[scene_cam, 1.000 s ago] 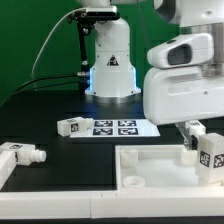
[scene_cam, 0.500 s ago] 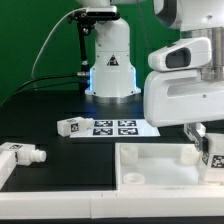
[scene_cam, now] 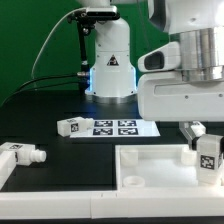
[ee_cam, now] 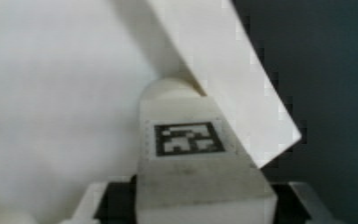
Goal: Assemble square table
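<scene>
1. Four legs are counted in the exterior view. The held leg (scene_cam: 208, 160) stands upright at the exterior view's lower right, tag toward the camera, in the right-hand end of the square panel (scene_cam: 150, 170). The second leg (scene_cam: 70, 126) lies on its side at mid-frame, against the left end of the marker board (scene_cam: 120, 127). The third leg (scene_cam: 24, 155) lies at the exterior view's left edge, well apart from the panel. The fourth lies behind the gripper's fingers, partly hidden.

2. One square panel, one marker board and one gripper (scene_cam: 203, 138) are in the same view. The panel lies flat on the black table (scene_cam: 50, 110) along the lower frame. One round corner socket (scene_cam: 131, 181) shows at its near left corner. We see the held leg standing in the near right socket.

3. One leg (ee_cam: 194, 150) shows in the wrist view, bearing one tag. The gripper (ee_cam: 197, 195) is clamped on it, one jaw on either side. Beyond the leg's tip the panel's raised rim (ee_cam: 229, 70) runs slantwise, with dark table past it. We see a round socket at the leg's tip.

4. Step in hand, as we judge it: screwing the held leg into its corner socket. To do it well:
   - keep the leg plumb;
   - keep its tip centred in the socket while turning;
   - turn, let go, turn back and grip again until the leg sits firm.
</scene>
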Controlling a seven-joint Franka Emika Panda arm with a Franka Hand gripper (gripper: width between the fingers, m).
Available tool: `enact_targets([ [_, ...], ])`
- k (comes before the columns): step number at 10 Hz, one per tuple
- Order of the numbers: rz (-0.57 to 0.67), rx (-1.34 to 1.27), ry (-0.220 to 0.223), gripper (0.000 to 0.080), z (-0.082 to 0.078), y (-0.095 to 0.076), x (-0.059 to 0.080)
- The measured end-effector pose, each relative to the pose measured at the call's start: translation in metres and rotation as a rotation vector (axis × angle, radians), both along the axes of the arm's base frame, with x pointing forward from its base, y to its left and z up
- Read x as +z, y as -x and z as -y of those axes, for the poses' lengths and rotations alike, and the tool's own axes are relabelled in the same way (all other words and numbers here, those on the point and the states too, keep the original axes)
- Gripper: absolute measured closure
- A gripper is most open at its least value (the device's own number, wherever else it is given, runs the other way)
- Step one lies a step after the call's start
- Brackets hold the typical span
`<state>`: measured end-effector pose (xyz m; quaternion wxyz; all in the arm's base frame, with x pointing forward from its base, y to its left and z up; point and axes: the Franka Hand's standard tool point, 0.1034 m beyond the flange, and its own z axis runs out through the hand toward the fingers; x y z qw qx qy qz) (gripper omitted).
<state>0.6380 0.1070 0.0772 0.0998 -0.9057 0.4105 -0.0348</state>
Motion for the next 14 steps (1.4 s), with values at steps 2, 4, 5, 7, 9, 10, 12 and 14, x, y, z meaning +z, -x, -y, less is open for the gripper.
enact_targets([
  [2,-0.046,-0.246,-0.079,0.0502,0.001,0.0,0.0],
  [4,-0.068,-0.308,-0.092,0.0424,0.0,0.002,-0.001],
  [5,-0.067,-0.252,-0.08,0.0424,-0.002,0.003,-0.001],
  [7,-0.097,0.021,-0.012,0.0244,-0.011,0.01,-0.001],
  [9,-0.097,0.417,0.022,0.0155,-0.019,0.013,0.001],
  [10,-0.086,0.485,0.028,0.0155,-0.019,0.012,0.001],
  [12,-0.048,0.682,0.057,0.0151,-0.016,0.011,0.0],
  [14,0.041,1.065,0.143,0.0151,-0.011,0.001,0.004],
])
